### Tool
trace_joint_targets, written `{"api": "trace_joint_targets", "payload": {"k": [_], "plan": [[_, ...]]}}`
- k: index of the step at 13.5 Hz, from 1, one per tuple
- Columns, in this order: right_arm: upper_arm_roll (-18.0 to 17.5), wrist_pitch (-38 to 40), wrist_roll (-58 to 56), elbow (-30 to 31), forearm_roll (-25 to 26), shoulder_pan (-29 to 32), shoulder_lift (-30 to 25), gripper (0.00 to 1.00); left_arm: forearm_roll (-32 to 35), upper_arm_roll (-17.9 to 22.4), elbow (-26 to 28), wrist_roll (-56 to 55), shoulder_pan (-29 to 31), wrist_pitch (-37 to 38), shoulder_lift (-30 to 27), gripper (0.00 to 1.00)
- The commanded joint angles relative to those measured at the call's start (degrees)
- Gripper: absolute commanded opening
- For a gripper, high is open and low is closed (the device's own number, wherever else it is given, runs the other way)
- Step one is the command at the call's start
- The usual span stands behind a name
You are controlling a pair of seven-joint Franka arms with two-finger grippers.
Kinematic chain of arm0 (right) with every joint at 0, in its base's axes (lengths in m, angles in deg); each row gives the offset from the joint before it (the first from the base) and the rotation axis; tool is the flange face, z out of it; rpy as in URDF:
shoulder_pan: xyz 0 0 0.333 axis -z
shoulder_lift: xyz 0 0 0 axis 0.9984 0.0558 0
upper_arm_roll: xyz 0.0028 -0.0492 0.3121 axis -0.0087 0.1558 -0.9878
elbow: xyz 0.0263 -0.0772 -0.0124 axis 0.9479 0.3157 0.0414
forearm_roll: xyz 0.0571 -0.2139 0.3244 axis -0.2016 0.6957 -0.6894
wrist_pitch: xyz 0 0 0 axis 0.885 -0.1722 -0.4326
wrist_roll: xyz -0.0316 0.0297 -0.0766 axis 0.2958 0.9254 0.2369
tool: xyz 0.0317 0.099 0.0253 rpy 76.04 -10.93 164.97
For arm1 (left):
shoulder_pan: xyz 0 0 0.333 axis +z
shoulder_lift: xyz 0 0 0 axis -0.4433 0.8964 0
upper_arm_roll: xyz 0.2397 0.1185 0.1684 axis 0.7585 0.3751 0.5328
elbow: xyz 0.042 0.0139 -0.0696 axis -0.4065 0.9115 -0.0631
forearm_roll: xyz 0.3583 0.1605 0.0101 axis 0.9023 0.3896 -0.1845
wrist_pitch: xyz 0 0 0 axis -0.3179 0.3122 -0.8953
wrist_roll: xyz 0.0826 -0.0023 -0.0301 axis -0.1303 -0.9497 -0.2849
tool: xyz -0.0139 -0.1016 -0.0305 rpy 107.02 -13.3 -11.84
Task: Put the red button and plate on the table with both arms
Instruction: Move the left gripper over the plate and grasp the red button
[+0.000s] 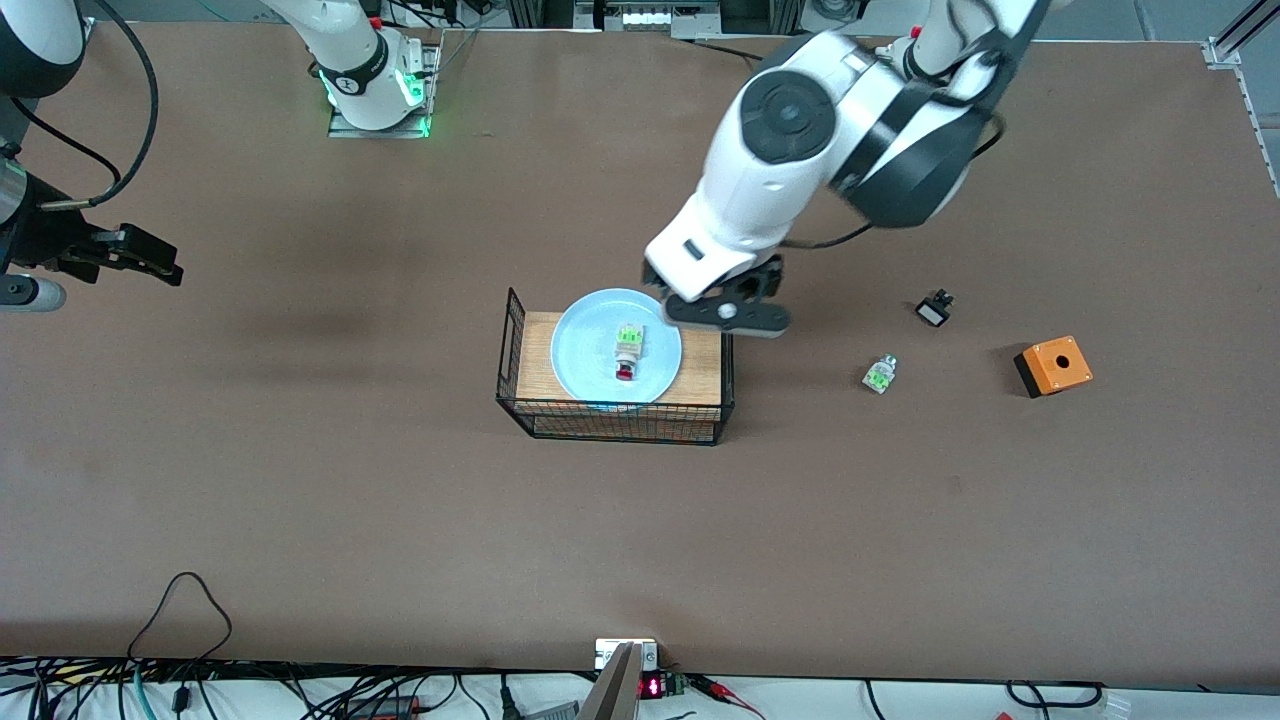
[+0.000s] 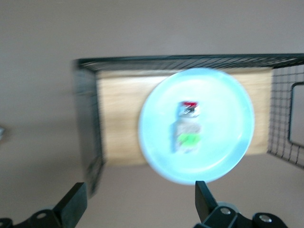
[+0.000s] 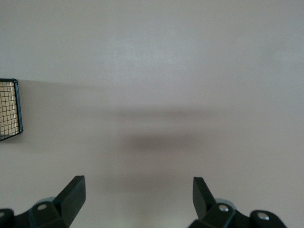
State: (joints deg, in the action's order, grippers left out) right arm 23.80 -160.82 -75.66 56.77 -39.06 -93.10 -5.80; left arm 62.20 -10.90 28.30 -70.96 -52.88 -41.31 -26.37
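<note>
Nothing is placed yet: the red button point(image 1: 627, 355) is lying on the plate point(image 1: 580, 350), which is sitting atop the basket point(image 1: 520, 400), just ahead of the left gripper's point(image 1: 722, 300) spread jaws. The right gripper point(image 3: 137, 199) (waiting, jaws apart) is hanging over bare table point(image 1: 300, 500).

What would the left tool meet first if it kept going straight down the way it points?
Probably the rim of the plate on the basket; the open left tool hangs over that edge, though depth is unclear.
</note>
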Motion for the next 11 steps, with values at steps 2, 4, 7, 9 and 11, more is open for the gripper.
{"api": "trace_joint_targets", "payload": {"k": [2, 4, 7, 9, 11], "plan": [[0.04, 0.61, -0.74, 0.09, -0.53, 0.15, -0.54, 1.00, 7.47, 0.85, -3.89, -2.70, -5.33, -4.42, 6.53, 1.00], [0.04, 0.70, -0.74, 0.09, -0.53, 0.15, -0.54, 1.00, 8.63, 0.85, -3.46, -5.96, -7.27, -6.87, 7.94, 1.00], [0.04, 1.49, -0.74, 0.09, -0.53, 0.15, -0.54, 1.00, 13.63, 0.76, -3.63, -7.54, -8.50, -9.78, 10.75, 1.00], [0.04, 1.40, -0.74, 0.09, -0.53, 0.15, -0.54, 1.00, 16.44, 0.85, -3.20, -7.81, -9.38, -10.49, 10.84, 1.00], [0.04, 1.40, -0.83, 0.00, -0.53, 0.15, -0.54, 1.00, 17.77, 0.76, -3.19, -8.08, -9.39, -10.57, 11.98, 0.96]]}}
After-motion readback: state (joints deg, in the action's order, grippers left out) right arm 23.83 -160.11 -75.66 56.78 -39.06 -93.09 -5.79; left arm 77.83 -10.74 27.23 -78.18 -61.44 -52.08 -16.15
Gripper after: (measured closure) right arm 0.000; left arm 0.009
